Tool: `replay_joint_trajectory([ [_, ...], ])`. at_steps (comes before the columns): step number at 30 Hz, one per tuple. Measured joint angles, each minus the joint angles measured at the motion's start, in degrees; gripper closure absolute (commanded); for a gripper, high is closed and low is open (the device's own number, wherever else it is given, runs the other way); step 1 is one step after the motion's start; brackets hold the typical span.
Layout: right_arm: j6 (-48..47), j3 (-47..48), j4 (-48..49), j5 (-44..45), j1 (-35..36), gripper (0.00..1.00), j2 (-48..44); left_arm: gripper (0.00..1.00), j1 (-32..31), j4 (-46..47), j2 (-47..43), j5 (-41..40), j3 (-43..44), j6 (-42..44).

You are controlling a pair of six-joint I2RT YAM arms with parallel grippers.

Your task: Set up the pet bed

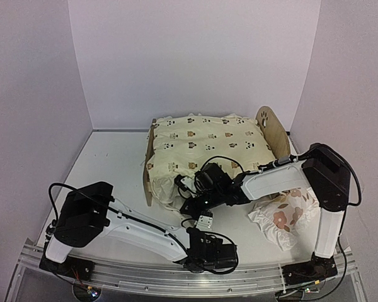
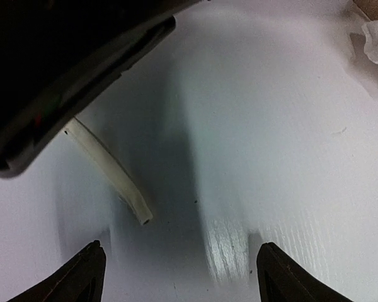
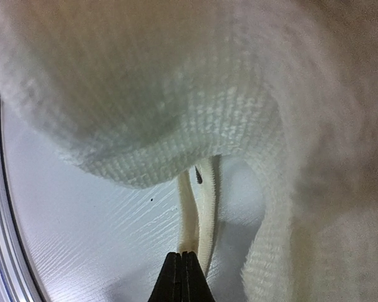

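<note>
1. You have no readable writing. The only marks are the paw-print cutout in the headboard of the pet bed (image 1: pixel 269 128), the small animals printed on the cream cushion (image 1: pixel 201 141) and the flowers printed on the white pillow.
2. Your right arm rises from its base at the near right, bends at the elbow and reaches left to the cushion's near-left corner. Its end effector (image 3: pixel 181 259) has both fingers pressed together, with the cushion's tie string (image 3: pixel 205 207) running down into them.
3. Your left arm lies low along the near edge. Its end effector (image 2: pixel 179 255) is spread wide with nothing between the fingers, just above the worktop (image 1: pixel 113 170). A loose string (image 2: pixel 110 167) lies on the surface ahead of it.
4. The pet bed sits at the middle of the worktop toward the far side, headboard to the right. The cushion lies on it and hangs over its near-left corner.
5. A white flowered pillow (image 1: pixel 283 214) lies near right, under the right arm.
6. The worktop is white, with plain pale walls (image 1: pixel 195 56) on three sides and a metal rail (image 1: pixel 145 277) along the near edge.
</note>
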Motion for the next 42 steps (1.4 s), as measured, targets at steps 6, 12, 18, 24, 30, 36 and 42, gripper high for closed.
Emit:
replay_joint_trajectory([
  [6,0.5,0.0,0.0,-0.4,0.0,1.0,0.0,0.3,1.0,0.1,0.0,0.0,0.0,0.0],
  [12,0.9,0.0,0.0,-0.5,0.0,1.0,0.0,0.46,1.3,0.3,0.0,0.7,-0.5,-0.4],
  [18,1.1,0.0,0.1,0.2,0.0,1.0,0.0,0.62,1.1,2.6,0.0,0.5,-2.4,0.0],
  [24,1.5,0.0,0.2,0.7,0.3,1.0,0.0,0.5,0.6,5.1,-1.0,-0.6,-4.9,0.0],
  [30,1.5,0.0,0.0,0.8,0.2,1.0,0.0,0.31,0.6,3.5,-1.8,-1.6,-5.5,-1.6],
  [36,1.5,0.0,-0.7,0.8,-0.1,1.0,0.0,0.4,1.1,1.5,-1.9,-2.1,-5.5,-2.8],
  [42,2.1,0.1,-0.8,0.7,-0.1,1.0,0.0,0.52,1.3,1.0,-1.9,-2.6,-5.2,-2.9],
])
